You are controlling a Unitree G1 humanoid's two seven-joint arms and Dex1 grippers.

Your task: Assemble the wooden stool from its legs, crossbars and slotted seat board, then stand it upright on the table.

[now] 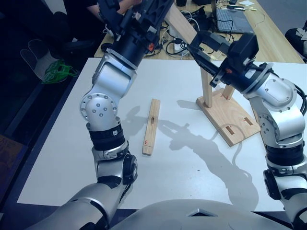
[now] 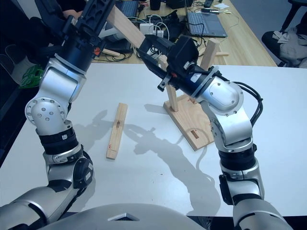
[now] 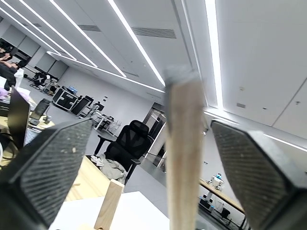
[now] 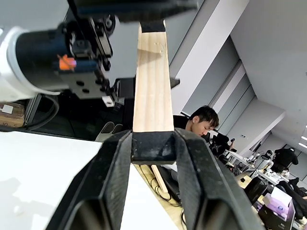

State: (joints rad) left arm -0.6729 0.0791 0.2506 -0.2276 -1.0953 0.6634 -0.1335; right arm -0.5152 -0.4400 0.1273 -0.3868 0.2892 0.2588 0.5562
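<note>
This wooden bar (image 4: 152, 81) should be light, stiff and smooth, apt to pivot in a pinch, so I'd hold its flat faces near one end, leaving the other tip free. My right gripper (image 4: 152, 141) is clamped on it so, in the air. My left gripper (image 3: 151, 123) stands wide around its far end, not touching. Below my right gripper sits the seat board (image 1: 235, 127) with upright legs (image 1: 206, 93). A loose crossbar (image 1: 151, 127) lies on the table (image 1: 192, 167) below, between both grippers.
</note>
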